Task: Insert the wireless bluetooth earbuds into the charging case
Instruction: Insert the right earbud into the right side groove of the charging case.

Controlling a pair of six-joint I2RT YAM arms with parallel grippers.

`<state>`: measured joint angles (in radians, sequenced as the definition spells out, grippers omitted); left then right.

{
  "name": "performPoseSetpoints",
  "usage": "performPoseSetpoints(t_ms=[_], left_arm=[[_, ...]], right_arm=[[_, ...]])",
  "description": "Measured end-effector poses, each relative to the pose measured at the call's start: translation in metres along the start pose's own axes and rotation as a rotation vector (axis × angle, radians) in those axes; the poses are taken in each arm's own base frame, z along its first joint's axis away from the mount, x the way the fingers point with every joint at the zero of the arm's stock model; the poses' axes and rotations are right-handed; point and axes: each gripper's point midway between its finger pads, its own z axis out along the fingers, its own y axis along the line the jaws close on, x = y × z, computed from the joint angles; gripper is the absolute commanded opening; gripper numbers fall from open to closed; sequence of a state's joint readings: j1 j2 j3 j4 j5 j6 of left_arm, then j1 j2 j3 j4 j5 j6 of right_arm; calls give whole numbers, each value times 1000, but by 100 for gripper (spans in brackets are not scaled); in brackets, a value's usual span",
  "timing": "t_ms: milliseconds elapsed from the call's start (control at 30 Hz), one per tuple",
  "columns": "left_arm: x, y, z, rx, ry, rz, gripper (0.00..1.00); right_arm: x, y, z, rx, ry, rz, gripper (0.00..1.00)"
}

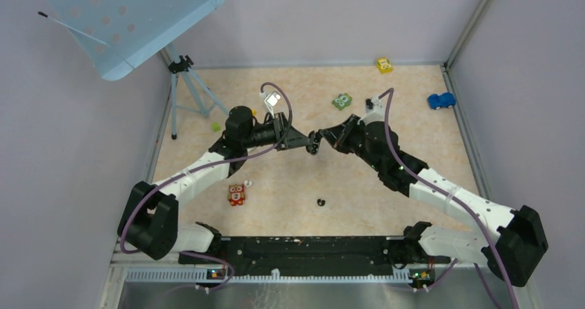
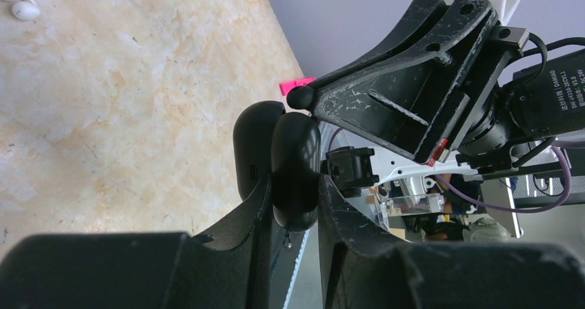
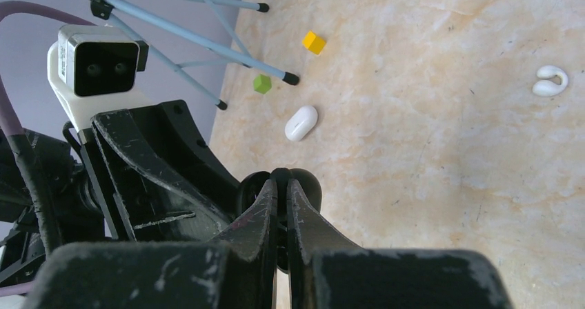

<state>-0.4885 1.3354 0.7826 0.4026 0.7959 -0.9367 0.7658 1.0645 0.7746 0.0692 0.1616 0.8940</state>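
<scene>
Top view: both arms reach in toward the middle of the tabletop (image 1: 359,185) and meet tip to tip. The left fingers (image 1: 307,143) point right, the right fingers (image 1: 320,138) point left, and both arms are held high and nearly level. The loose pieces lie well apart from that meeting point, on the base side. A black earbud (image 1: 321,201) sits almost straight below the fingertips in this view. A white earbud (image 1: 248,183) lies further left, just beside the owl toy (image 1: 236,194).

Left wrist view: the left fingers are pinching the black charging case (image 2: 296,171), one finger on each broad side. Its long axis runs across the fingers, and its rounded end pokes out past the tips. It shows as two black lobes side by side, but I can't tell whether the lid is parted. The right fingers come down from the upper right, and their tip touches the top of the case. One white earbud lies on the tabletop, far off in the corner.

Right wrist view: the right fingers are pressed tight together with nothing visible between them, nosing right up against the case. Another white earbud lies far right (image 3: 550,81), and a white oval piece (image 3: 301,123) lies beyond the tips.

My read is that the case is steadied in the left arm, so the free right arm has to swing back toward the bases for the black earbud.
</scene>
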Motion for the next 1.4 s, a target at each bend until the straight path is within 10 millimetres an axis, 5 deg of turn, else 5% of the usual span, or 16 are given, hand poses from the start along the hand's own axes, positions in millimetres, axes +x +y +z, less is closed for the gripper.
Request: performPoseSetpoints(t_ms=[1400], left_arm=[[0,5,0,-24,-3,-9,0]], right_arm=[[18,-8,4,45,42,17,0]])
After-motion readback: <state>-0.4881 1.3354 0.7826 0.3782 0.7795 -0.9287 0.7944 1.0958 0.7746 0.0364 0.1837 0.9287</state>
